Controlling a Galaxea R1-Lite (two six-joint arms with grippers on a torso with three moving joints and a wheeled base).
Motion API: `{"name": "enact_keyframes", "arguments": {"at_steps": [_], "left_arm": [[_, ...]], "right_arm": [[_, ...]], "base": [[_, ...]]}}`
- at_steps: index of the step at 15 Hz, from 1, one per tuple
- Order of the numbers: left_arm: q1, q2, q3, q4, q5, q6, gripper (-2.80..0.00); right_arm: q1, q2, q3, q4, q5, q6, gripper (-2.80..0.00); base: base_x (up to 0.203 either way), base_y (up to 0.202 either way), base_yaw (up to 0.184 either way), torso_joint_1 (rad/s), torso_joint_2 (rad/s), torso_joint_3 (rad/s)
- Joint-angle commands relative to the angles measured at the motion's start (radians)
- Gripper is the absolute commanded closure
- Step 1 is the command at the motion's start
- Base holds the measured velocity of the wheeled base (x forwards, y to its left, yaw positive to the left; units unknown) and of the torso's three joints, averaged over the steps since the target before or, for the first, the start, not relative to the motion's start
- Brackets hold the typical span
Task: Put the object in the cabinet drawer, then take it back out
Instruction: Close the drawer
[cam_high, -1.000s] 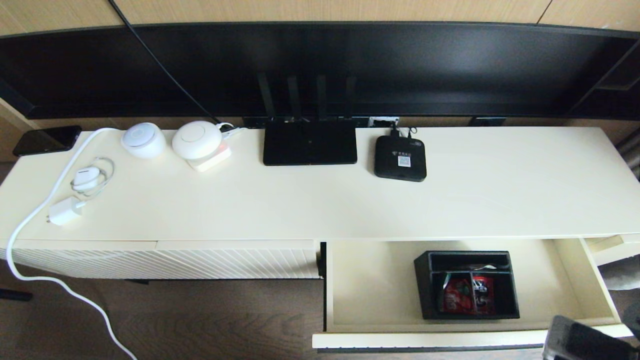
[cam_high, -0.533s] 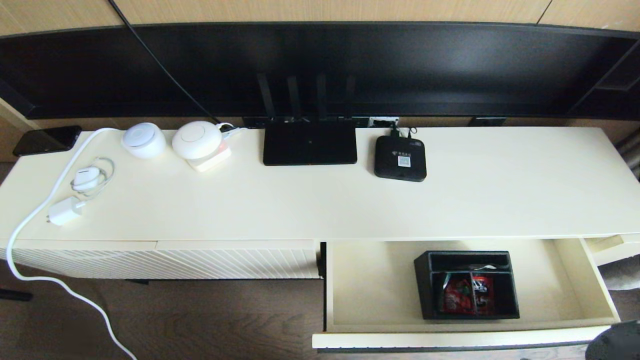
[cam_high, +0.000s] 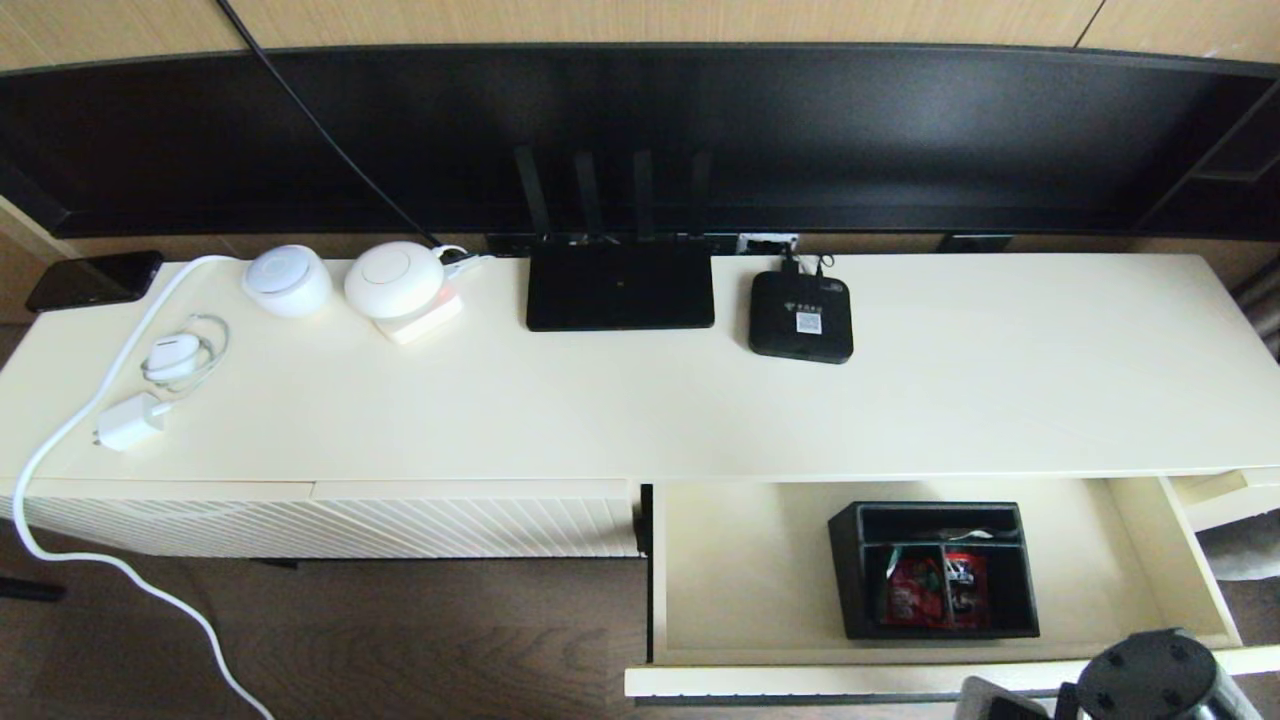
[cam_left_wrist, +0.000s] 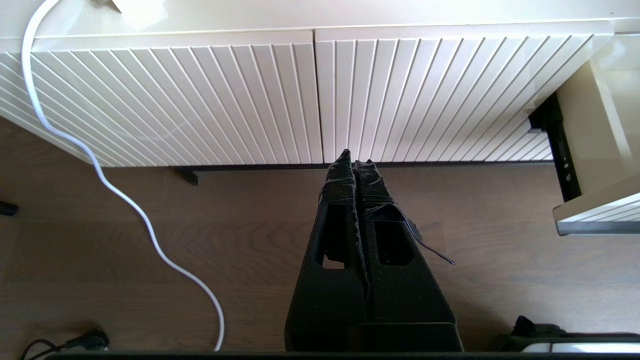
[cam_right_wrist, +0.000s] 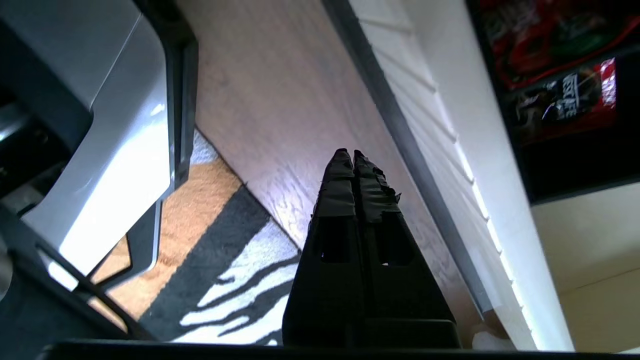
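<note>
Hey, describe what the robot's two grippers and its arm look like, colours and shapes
Both the left gripper and the right gripper are matte black, with two long tapering fingers wrapped in wrinkled black tape at the tips and a cut-out window in each finger. A thin black strand hangs off the left one. In the head view the right arm shows a round black cap with small screws, beside a grey part.

The head camera looks steeply down on the cabinet top and open drawer (cam_high: 740, 570); both wrist cameras sit low, sharing the drawer's front edge.
</note>
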Motion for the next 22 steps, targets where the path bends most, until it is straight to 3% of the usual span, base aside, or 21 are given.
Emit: {"name": "enact_keyframes", "arguments": {"at_steps": [1, 7, 22], "left_arm": [[0.000, 0.000, 0.000, 0.000, 0.000, 0.000, 0.00], [0.000, 0.002, 0.000, 0.000, 0.000, 0.000, 0.00], [0.000, 0.002, 0.000, 0.000, 0.000, 0.000, 0.00]], "right_arm": [[-0.003, 0.041, 0.001, -0.007, -0.003, -0.004, 0.00], [-0.014, 0.122, -0.032, -0.047, -0.051, -0.002, 0.00], [-0.202, 0.336, -0.113, -0.628, -0.053, -0.001, 0.00]], "base": [[0.000, 0.000, 0.000, 0.000, 0.00, 0.000], [0.000, 0.000, 0.000, 0.000, 0.00, 0.000], [0.000, 0.000, 0.000, 0.000, 0.00, 0.000]]}}
